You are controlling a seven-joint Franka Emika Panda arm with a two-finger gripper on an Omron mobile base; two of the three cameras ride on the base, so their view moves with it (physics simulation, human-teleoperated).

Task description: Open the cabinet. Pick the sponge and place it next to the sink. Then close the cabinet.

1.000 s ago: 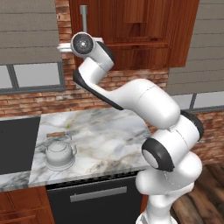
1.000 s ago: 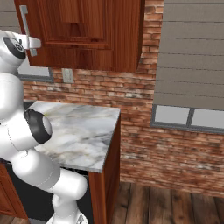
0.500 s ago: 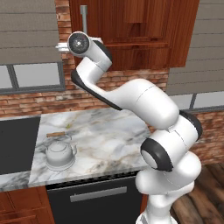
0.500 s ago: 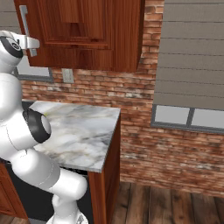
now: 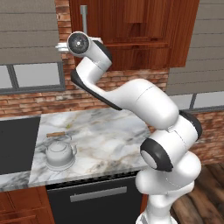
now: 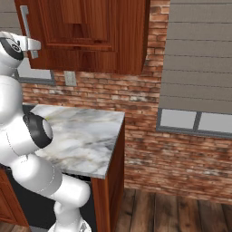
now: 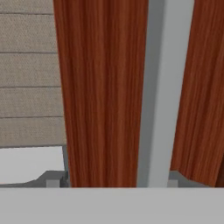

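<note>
The cabinet (image 5: 131, 30) (image 6: 90, 31) hangs on the brick wall with its panelled door shut. Its vertical silver handle (image 5: 83, 17) (image 6: 25, 20) runs down the door's left edge. My gripper (image 6: 32, 45) is raised to the lower part of that handle. In the hand view the handle (image 7: 164, 87) stands very close, in front of the red-brown door (image 7: 100, 87). How far the jaws have come together around it does not show. The sponge is hidden. The sink (image 5: 17, 144) is the dark basin at the left end of the marble counter (image 5: 109, 135).
A grey kettle (image 5: 59, 153) with a wooden handle stands on the counter near the sink. A black appliance front (image 5: 96, 197) with a grey handle sits below the counter. Windows and grey shutters flank the cabinet. The counter ends at the right (image 6: 120, 131), with wooden floor beyond.
The arm and hand have barely shifted; the hand stays at the cabinet handle. The door is still shut.
</note>
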